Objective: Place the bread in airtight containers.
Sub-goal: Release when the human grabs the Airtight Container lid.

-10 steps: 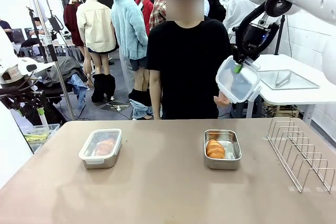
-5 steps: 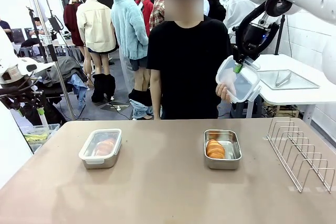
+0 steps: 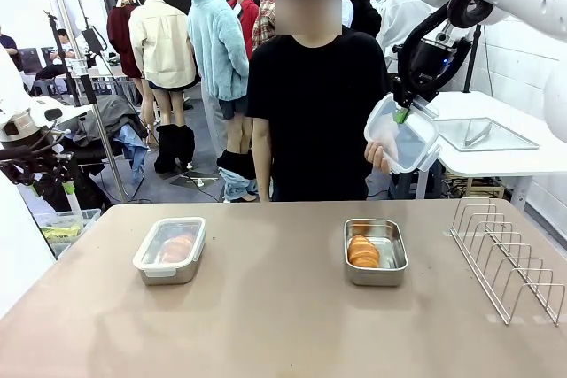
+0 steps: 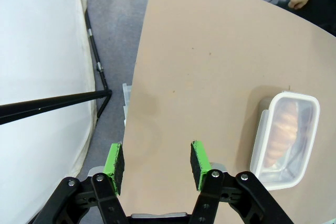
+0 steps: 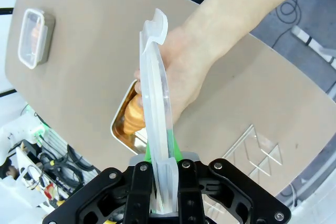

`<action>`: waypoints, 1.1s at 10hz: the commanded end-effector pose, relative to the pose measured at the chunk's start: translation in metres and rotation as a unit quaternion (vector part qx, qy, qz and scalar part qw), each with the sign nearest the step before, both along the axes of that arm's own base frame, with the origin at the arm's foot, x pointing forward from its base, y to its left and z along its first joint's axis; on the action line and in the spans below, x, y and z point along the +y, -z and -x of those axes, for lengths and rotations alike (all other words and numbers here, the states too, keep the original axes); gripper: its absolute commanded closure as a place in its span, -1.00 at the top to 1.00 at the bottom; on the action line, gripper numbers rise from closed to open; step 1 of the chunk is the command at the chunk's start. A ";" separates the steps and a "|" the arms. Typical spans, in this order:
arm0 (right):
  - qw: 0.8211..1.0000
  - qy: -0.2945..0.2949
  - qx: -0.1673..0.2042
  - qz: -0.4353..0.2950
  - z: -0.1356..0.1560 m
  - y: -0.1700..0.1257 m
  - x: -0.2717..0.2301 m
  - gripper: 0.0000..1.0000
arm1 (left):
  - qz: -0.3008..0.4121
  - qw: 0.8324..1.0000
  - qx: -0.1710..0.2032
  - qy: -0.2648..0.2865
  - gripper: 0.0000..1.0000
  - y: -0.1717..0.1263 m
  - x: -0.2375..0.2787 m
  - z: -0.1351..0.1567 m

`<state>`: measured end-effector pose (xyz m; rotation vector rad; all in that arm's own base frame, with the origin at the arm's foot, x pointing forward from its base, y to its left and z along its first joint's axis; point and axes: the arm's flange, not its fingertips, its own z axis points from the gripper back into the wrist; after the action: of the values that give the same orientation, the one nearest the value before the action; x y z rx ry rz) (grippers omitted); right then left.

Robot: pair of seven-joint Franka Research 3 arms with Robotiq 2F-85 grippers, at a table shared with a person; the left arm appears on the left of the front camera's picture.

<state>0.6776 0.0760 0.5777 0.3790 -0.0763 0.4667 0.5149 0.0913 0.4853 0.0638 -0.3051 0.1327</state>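
Observation:
Two airtight containers stand on the brown table. The left container (image 3: 168,250) wears its clear lid over a roll of bread (image 3: 178,247); it also lies in the left wrist view (image 4: 286,135) and the right wrist view (image 5: 35,34). In the right container (image 3: 376,252), uncovered, sits an orange bread roll (image 3: 362,250), part of it showing beside the lid (image 5: 132,115). My right gripper (image 3: 403,113) hangs high above it, shut on a clear plastic lid (image 3: 404,136) (image 5: 156,98). The person's hand (image 3: 378,155) (image 5: 185,72) holds that lid's edge. At the table's left edge my left gripper (image 3: 50,189) (image 4: 156,162) is open and holds nothing.
A wire rack (image 3: 508,258) (image 5: 253,149) stands at the table's right end. The person in a black shirt (image 3: 314,112) stands at the far side, middle. Behind on the right, a white side table carries a flat steel tray (image 3: 485,135). Bare tabletop lies between the containers.
The person's hand has come up from under the lid and now grasps its left edge. Both arms stay where they were.

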 end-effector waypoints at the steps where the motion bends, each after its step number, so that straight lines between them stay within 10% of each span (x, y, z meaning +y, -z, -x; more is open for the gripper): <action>1: 1.000 -0.003 0.000 0.000 0.003 -0.002 0.000 -1.00 | -0.007 1.000 -0.001 -0.010 0.33 -0.001 -0.001 0.000; 6: 0.996 -0.066 -0.034 0.042 0.036 -0.012 -0.024 0.83 | -0.007 1.000 -0.001 -0.010 0.33 -0.001 -0.001 0.000; 11: 0.940 -0.268 -0.103 0.184 0.114 0.012 -0.069 0.99 | -0.007 1.000 -0.001 -0.010 0.33 -0.001 -0.001 0.000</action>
<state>0.5924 0.0125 0.5889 0.0135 -0.0250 0.9796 0.5149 0.0913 0.4855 0.0638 -0.3053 0.1328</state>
